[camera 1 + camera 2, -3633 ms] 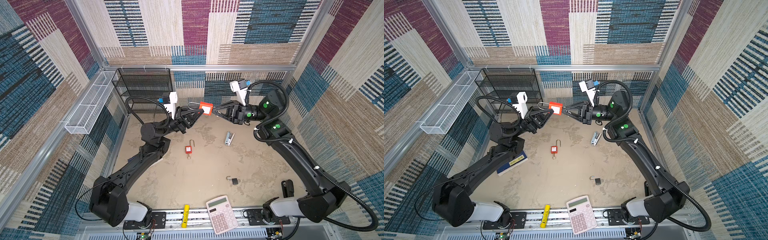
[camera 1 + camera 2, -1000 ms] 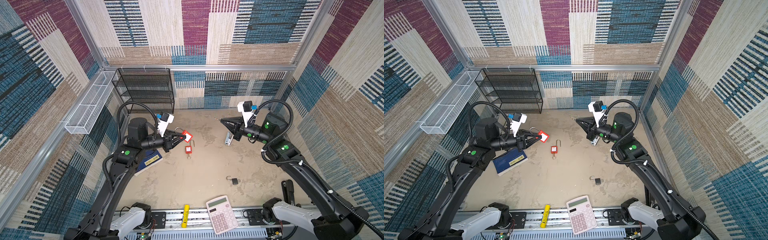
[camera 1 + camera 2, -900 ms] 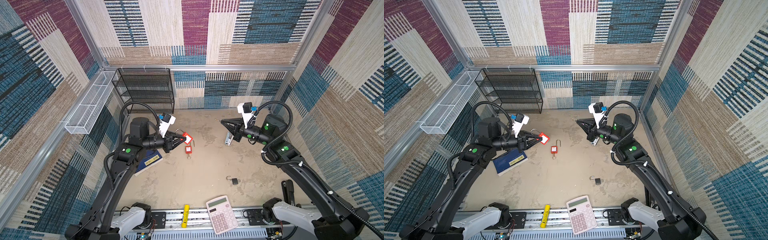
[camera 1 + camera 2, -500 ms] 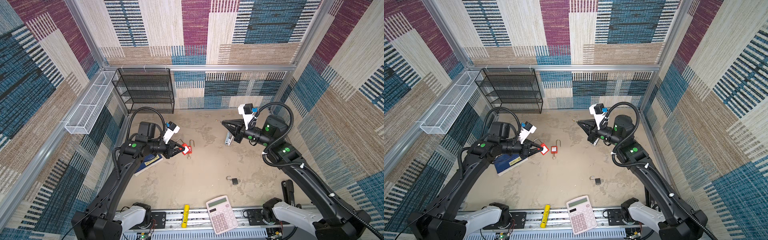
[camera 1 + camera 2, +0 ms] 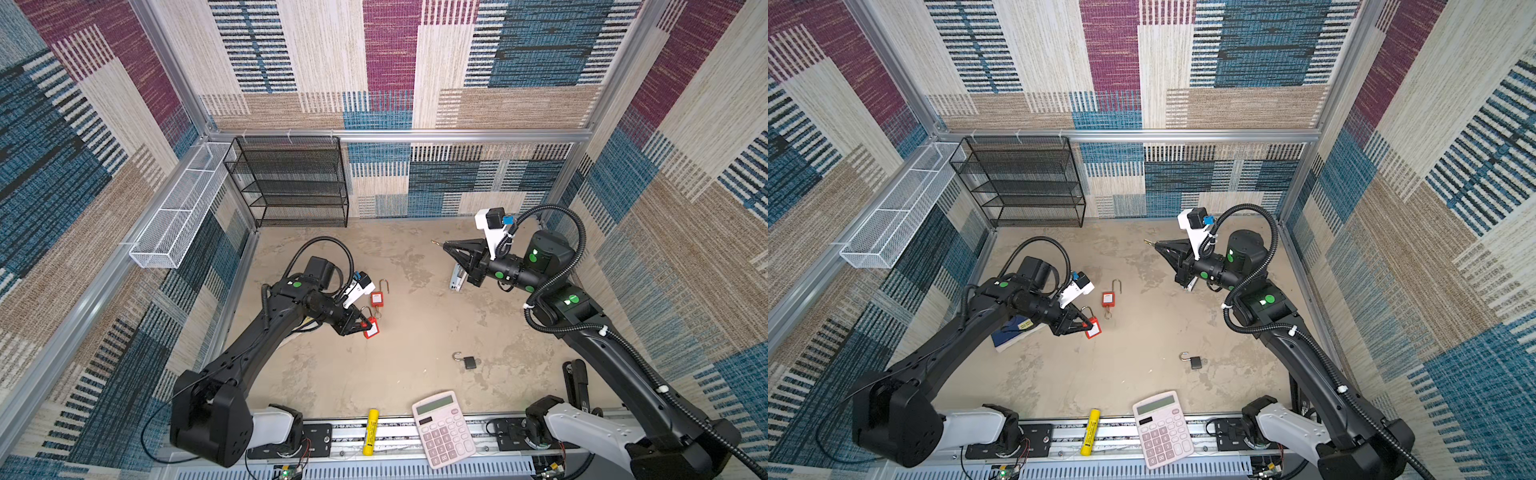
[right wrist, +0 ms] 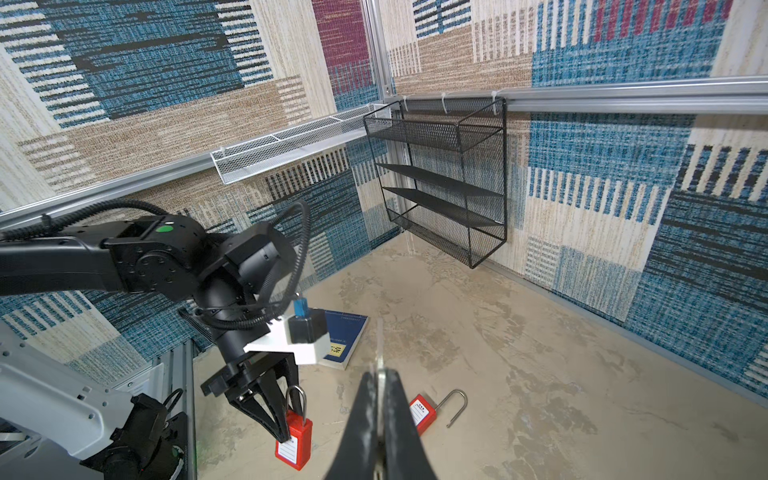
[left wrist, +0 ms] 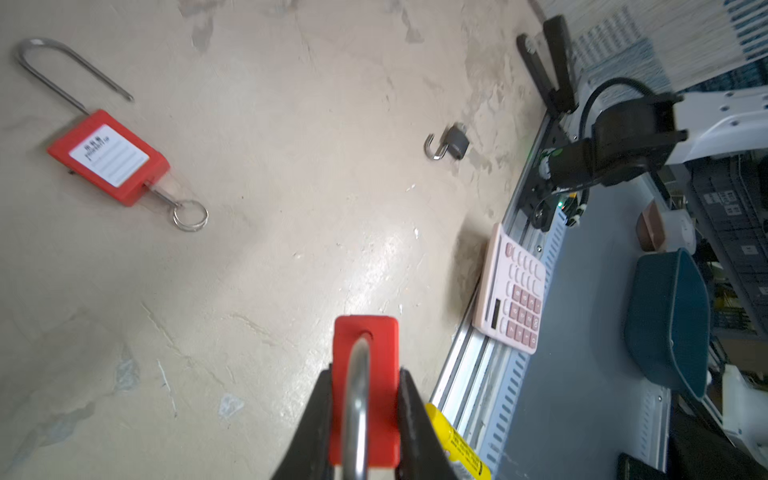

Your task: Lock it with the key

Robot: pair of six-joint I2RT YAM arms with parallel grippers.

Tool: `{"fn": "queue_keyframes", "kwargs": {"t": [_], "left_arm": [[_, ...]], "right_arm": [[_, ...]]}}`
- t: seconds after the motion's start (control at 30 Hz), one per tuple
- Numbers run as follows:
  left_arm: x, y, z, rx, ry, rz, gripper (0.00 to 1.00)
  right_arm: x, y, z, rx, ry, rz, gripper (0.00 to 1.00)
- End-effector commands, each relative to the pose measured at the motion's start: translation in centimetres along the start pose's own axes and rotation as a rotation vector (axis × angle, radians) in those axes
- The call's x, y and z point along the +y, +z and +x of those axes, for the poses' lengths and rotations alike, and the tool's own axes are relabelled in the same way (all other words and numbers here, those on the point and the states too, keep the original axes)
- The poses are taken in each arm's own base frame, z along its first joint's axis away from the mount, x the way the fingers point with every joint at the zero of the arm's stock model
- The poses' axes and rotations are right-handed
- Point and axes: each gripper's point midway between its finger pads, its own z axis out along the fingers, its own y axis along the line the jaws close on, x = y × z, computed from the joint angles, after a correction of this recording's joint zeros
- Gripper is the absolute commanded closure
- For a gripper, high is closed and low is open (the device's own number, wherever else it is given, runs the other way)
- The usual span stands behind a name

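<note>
My left gripper (image 5: pixel 365 326) (image 5: pixel 1088 326) (image 7: pixel 365 374) is shut on a red padlock (image 7: pixel 382 345) (image 6: pixel 294 440), gripping its body by the sides. It hangs well above the floor at left centre, and its steel shackle looks closed. My right gripper (image 5: pixel 446 246) (image 5: pixel 1158 246) (image 6: pixel 379 376) is shut on a thin metal key (image 5: pixel 435 242) (image 6: pixel 380 345). The blade sticks out past the fingertips and points left, high over the floor at the back right. Gripper and padlock stand well apart.
A second red padlock (image 5: pixel 377 298) (image 7: pixel 108 156) lies on the floor with its shackle open and a key ring. A small black padlock (image 5: pixel 469 362), a stapler (image 5: pixel 456 278), a blue book (image 5: pixel 1013 332), a calculator (image 5: pixel 442 428), a yellow marker (image 5: pixel 370 426) and a wire shelf (image 5: pixel 291 183) are around.
The grippers met high at the back centre, then drew apart. Over the last second my left arm carried the red padlock down and forward; my right gripper with the key barely moved.
</note>
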Motion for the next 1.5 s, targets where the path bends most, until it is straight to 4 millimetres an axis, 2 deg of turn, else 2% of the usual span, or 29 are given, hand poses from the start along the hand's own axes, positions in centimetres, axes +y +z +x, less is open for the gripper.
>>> {"fn": "queue_keyframes", "kwargs": {"t": [0.0,0.53,0.83,1.0,1.47], "left_arm": [[0.6,1.2,1.8,0.121,0.042,-0.005,1.00],[1.8,6.7,3.5,0.334,0.030,0.082,1.00],[2.9,8.4,4.1,0.395,0.009,0.075,1.00],[2.7,9.3,4.1,0.379,-0.009,0.118,1.00],[4.3,10.4,5.4,0.425,-0.028,0.069,1.00]], "right_arm": [[0.0,-0.2,-0.1,-0.005,0.000,0.007,1.00],[0.0,-0.3,0.3,0.003,0.006,0.009,1.00],[0.1,-0.2,0.5,0.005,0.015,0.005,1.00],[0.1,-0.4,0.3,0.004,0.008,0.009,1.00],[0.1,-0.5,0.4,0.005,0.006,0.013,1.00]]}}
